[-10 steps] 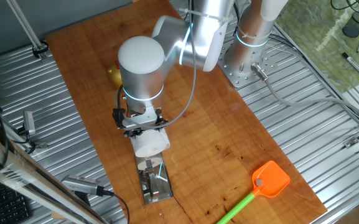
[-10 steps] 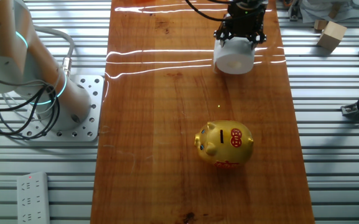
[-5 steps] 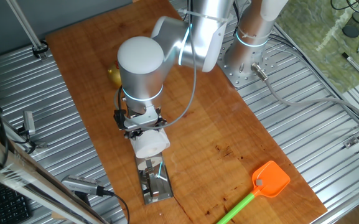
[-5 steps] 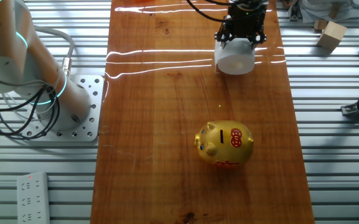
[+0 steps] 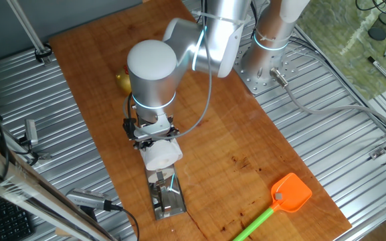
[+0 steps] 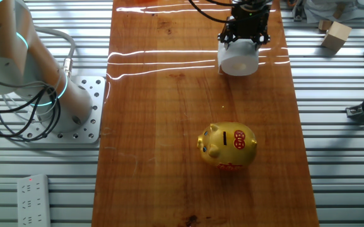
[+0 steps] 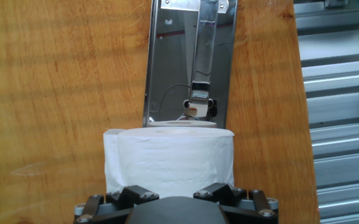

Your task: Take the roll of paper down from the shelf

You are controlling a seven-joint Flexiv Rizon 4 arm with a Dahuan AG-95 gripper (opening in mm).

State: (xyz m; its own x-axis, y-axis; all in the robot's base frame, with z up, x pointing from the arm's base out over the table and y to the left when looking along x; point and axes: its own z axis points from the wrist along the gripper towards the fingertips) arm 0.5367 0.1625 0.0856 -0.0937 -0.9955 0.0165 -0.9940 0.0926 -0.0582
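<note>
The white roll of paper [image 5: 160, 154] is held in my gripper [image 5: 154, 137], which is shut on it just above the wooden tabletop. In the hand view the roll [image 7: 170, 158] fills the space in front of the jaws, and my fingers show on either side of its base. The silvery shelf [image 7: 188, 62] lies flat on the table just beyond the roll, and the end of its bent arm [image 7: 199, 106] is clear of the roll. The shelf [image 5: 166, 194] lies near the table's end. The other fixed view shows the roll [image 6: 238, 60] under the gripper [image 6: 248, 34].
A golden piggy bank [image 6: 228, 146] stands mid-table, and it shows behind the arm [image 5: 122, 80]. An orange toy shovel [image 5: 290, 194] lies at the table's corner. A wooden block [image 6: 336, 34] and a power strip [image 6: 33, 202] sit off the board. The arm's base [image 5: 266, 60] is at the table's side.
The roll and gripper shifted very slightly away from the shelf between one second and half a second ago; nothing has visibly moved since.
</note>
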